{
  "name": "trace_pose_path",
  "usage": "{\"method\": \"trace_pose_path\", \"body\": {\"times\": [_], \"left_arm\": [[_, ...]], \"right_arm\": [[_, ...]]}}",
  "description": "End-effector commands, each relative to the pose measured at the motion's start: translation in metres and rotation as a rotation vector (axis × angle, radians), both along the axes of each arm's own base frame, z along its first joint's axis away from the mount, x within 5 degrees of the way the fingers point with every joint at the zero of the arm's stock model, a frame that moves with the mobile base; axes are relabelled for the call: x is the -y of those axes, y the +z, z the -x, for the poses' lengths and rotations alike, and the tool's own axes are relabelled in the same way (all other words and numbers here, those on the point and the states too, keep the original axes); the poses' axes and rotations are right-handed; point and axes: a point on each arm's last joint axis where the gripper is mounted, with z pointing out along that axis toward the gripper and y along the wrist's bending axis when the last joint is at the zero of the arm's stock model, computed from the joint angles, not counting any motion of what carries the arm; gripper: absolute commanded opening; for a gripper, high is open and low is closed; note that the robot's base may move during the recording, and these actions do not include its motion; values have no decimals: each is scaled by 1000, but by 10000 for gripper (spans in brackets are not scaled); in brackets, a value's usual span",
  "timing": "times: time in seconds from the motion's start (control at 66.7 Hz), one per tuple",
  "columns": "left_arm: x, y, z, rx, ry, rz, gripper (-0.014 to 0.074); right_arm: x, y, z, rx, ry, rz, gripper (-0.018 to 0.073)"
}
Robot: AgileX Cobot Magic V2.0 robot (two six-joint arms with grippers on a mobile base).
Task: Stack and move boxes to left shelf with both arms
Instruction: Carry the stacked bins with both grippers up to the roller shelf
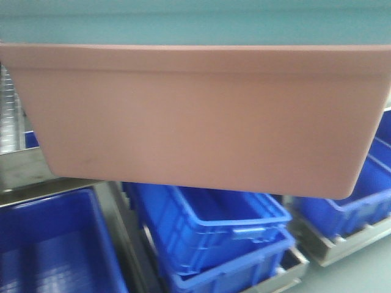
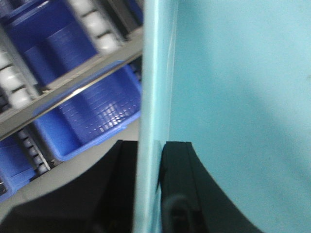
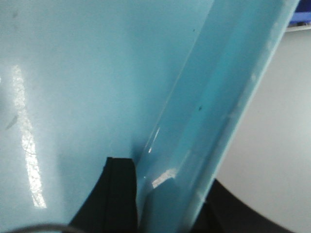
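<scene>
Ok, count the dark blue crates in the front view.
At least 5 dark blue crates show: one lower left, two stacked at centre, at least two at right. The pink bin may hide more.

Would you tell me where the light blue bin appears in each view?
Exterior front: the light blue bin is the strip along the top edge, above the salmon pink bin.
Left wrist: bin fills the right half, rim vertical at centre.
Right wrist: bin fills left and centre, rim slanting up-right.
Shared landmark: dark blue crates, just a corner sliver at the right wrist.
</scene>
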Motion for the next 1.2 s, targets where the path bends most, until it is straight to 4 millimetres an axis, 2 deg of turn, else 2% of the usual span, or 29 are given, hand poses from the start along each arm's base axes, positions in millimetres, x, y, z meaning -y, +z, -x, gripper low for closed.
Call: {"method": "trace_pose_path", "body": {"times": [0.0, 1.185], "left_arm": [[22, 37, 15, 96, -96, 294, -3], [22, 37, 15, 96, -96, 294, -3]], "right_arm": [[-23, 35, 2, 184, 95, -269, 55], [-23, 35, 2, 184, 95, -269, 55]]}}
